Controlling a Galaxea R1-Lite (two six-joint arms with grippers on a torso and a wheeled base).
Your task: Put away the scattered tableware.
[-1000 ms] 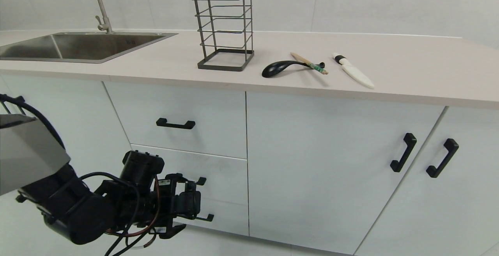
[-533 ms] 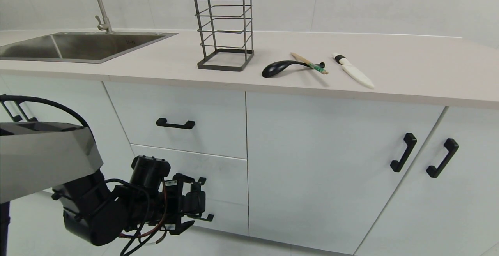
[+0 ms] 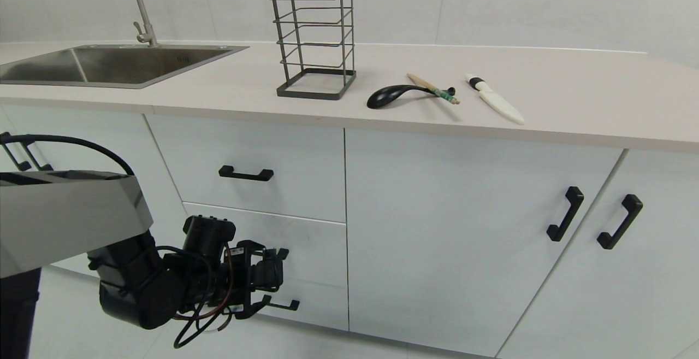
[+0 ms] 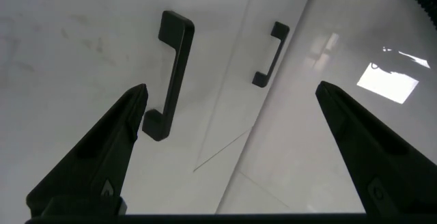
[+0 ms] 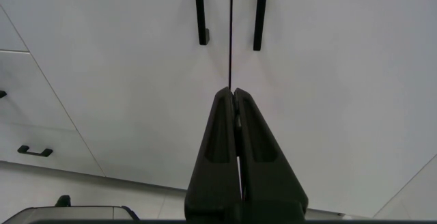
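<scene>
Step in hand, likely: opening the lower drawer for stowing.

Left gripper (image 3: 267,280) is hovering low at the drawer front, jaws spread wide, gripping nothing. In the wrist view the handle (image 4: 171,74) is sitting just inside one finger.

Right gripper (image 5: 234,94) is facing the cabinet doors, fingers pressed together, empty.

Spoon (image 3: 385,96), chopsticks (image 3: 431,87) and knife (image 3: 494,99) are lying on the counter (image 3: 573,91), beside the rack (image 3: 315,31).

Next move: centring the handle between the jaws, closing, then pulling straight out.

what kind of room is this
Most likely a kitchen: a steel sink with a tap set in a countertop, white cabinets with black handles below, and a spoon, chopsticks and knife lying by a wire rack.
</scene>
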